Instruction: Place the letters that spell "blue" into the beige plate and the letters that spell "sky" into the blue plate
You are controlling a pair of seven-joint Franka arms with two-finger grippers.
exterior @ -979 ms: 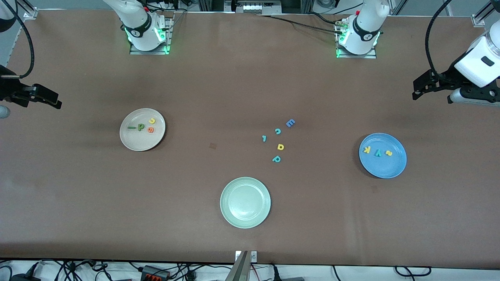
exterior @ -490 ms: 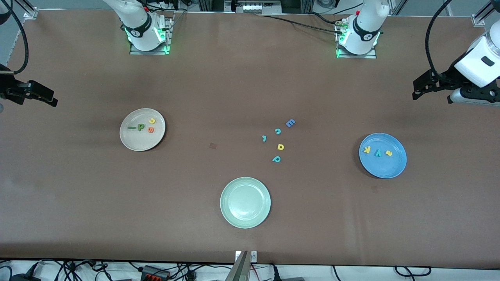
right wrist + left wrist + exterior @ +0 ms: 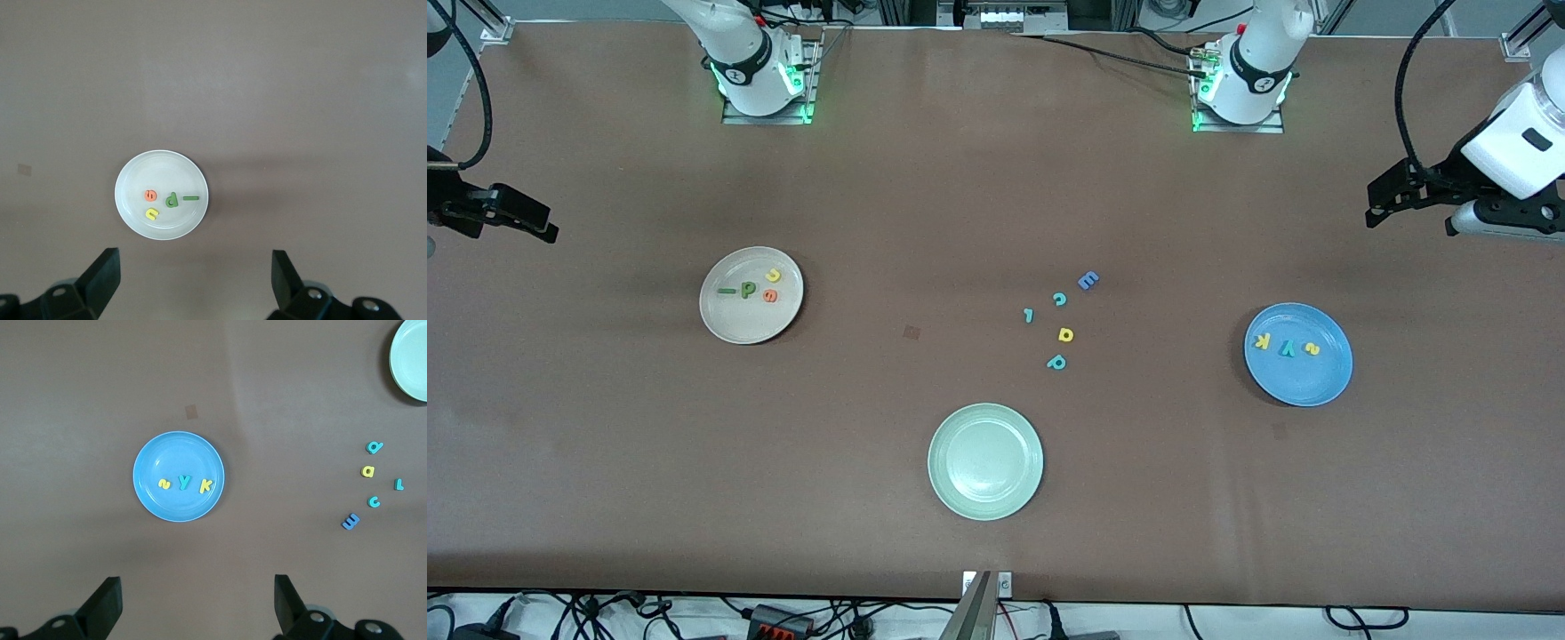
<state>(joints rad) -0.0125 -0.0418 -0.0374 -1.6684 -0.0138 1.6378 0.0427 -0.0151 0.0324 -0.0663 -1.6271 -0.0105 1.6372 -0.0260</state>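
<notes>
right gripper (image 3: pixel 538 222) barely moved since earlier, letters unmoved, jaws apart

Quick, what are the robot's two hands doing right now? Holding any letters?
Left hand: open, holding nothing, up over the table's left-arm end.
Right hand: open, holding nothing, up over the table's right-arm end.

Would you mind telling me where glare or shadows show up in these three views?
Front view: soft sheen inside the pale green plate and green base lights glowing by both arm bases. Left wrist view: the blue plate casts only a faint shadow on the table. Right wrist view: a dark shadow band runs beside the beige plate.
</notes>
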